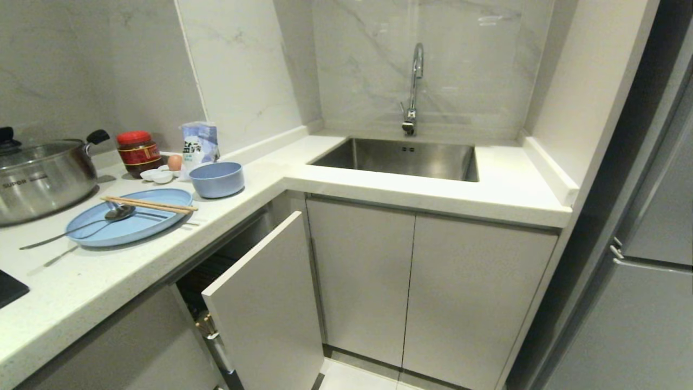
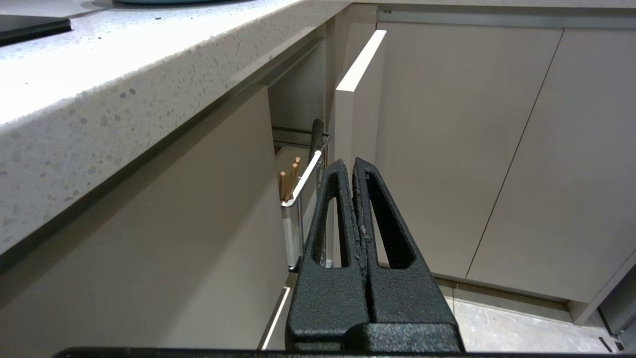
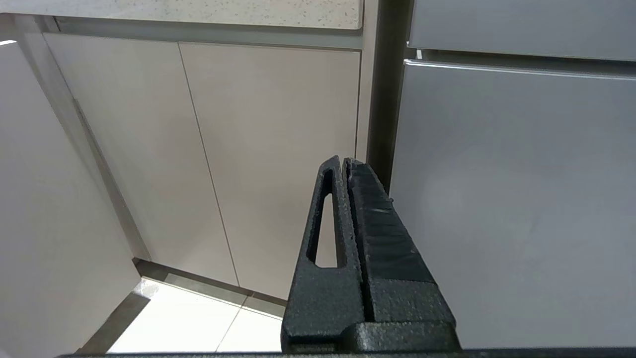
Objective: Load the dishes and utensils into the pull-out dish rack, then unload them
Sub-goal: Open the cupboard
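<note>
Facing: pull-out dish rack (image 2: 303, 199) just beyond my left claw (image 2: 354, 166), which is nearer, closed, empty
Right claw (image 3: 343, 161): closed, empty, by the fridge (image 3: 512, 199)
Chopsticks (image 1: 149, 204): lie left-right across the oval plate (image 1: 130, 225), up on the counter (image 1: 108, 276)

Not held, on the white counter (image 1: 335, 179): plate (image 1: 130, 225), bowl (image 1: 216, 179), pot (image 1: 43, 176), jar (image 1: 138, 153), saucers (image 1: 157, 175), egg (image 1: 174, 162), packet (image 1: 199, 143).

Left end effector (image 2: 354, 166) & right end effector (image 3: 343, 164) both pressed closed, empty, arms hanging low.
</note>
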